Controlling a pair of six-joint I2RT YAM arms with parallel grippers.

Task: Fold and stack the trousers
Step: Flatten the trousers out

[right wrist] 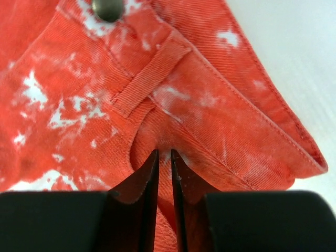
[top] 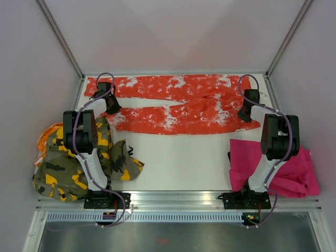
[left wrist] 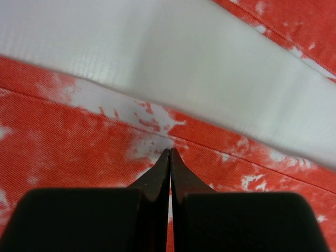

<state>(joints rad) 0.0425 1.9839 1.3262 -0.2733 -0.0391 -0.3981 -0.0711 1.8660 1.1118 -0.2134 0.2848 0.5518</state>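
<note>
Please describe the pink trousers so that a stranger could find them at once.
On the white table, go to the near right corner, beside the right arm's base. The pink trousers lie crumpled there, the only plain cloth: the camouflage pair and the orange-red splattered pair are patterned.

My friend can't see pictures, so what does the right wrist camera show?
The right gripper, two black fingers nearly together, is at the pocket opening of the orange-red trousers with white splotches, just below a belt loop. A metal button sits at the top edge, and white table shows on the right.
</note>
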